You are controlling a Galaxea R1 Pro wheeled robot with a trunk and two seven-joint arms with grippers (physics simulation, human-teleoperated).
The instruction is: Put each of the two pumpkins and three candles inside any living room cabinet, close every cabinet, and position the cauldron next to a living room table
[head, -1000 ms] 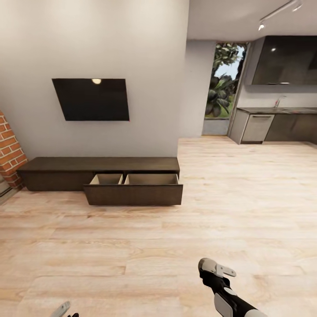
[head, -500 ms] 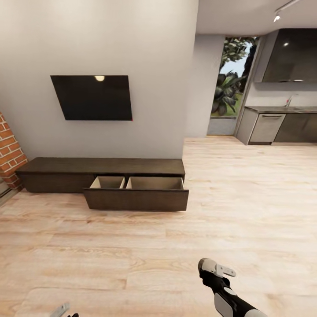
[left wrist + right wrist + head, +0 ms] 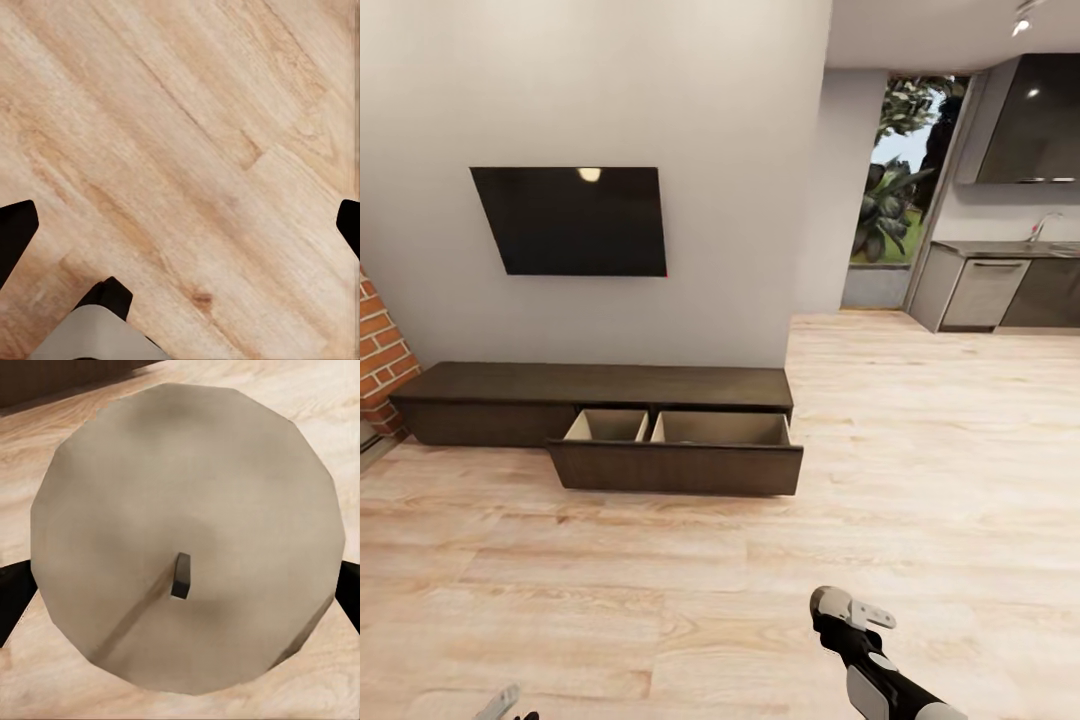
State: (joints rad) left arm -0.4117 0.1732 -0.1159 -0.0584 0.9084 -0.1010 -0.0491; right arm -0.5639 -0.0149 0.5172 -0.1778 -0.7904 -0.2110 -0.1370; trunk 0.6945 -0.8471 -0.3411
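A: Holding anything on the right?

B: Yes. Right gripper [image 3: 180, 585] closed around a candle [image 3: 187, 495], dark fingers [image 3: 13, 592] pressed to its two opposite sides. Pale beige, round top facing the wrist camera, short dark wick at the middle.

A: And on the left?

B: Left gripper [image 3: 180, 225] spread wide and carrying nothing, dark fingertips far apart at the two edges of the wrist view. Between them, just light wood floor [image 3: 187, 135].

A: Any sign of the cabinet?

B: Straight ahead in the head view. Cabinet [image 3: 590, 383], long, low and dark brown, set against the grey wall under a black television [image 3: 570, 220]. Well apart from both arms, with a broad stretch of plank floor between.

A: Shut?

B: No. Wide drawer [image 3: 675, 468] on its right half pulled out toward the room, showing two pale beige compartments side by side (a thin divider between them). Left half flush.

A: Around it?

B: Red brick wall [image 3: 380, 350] at the cabinet's left end. Off to the right, further back, grey kitchen units [image 3: 990, 290] beside a tall window with greenery outside.
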